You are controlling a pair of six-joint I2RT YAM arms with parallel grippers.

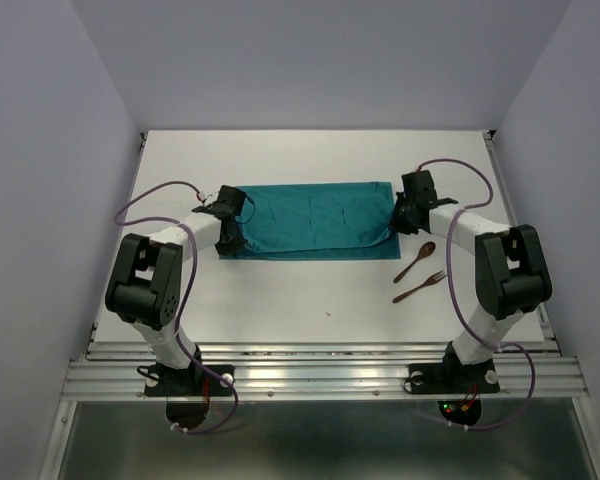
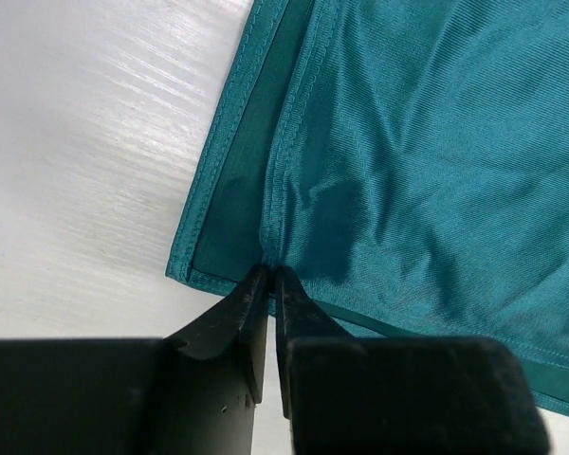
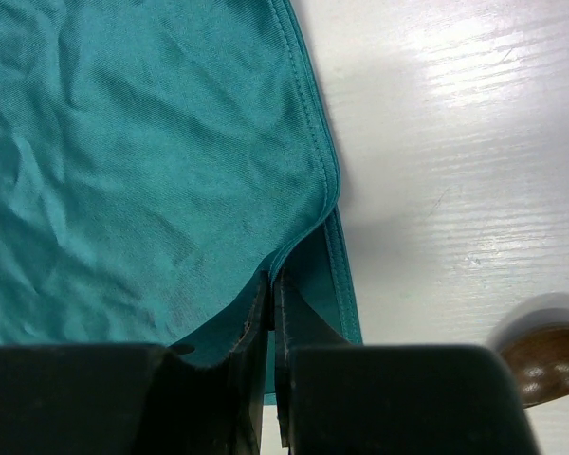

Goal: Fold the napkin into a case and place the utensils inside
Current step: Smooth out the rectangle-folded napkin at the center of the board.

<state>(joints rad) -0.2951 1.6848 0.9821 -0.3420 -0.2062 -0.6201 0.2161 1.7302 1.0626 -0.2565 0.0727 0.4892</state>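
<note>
Left end effector (image 2: 268, 277) and right end effector (image 3: 271, 281) pinch the napkin (image 1: 310, 220); the 9 o'clock hold seems shallow and could slip, skewing the fold.

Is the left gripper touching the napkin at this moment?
Touching. The left wrist view shows the left gripper closed on the napkin, with its fingertips pinching the hemmed edge of the upper layer.

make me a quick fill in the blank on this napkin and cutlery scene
1. The napkin lies on a table coloured ____.
2. The left claw and right claw are both shut on the ____.
3. The spoon and fork lie off the napkin's ____ end.
4. Of those two, the one farther from the napkin is the ____.
Missing words: white; napkin; right; fork.
</note>
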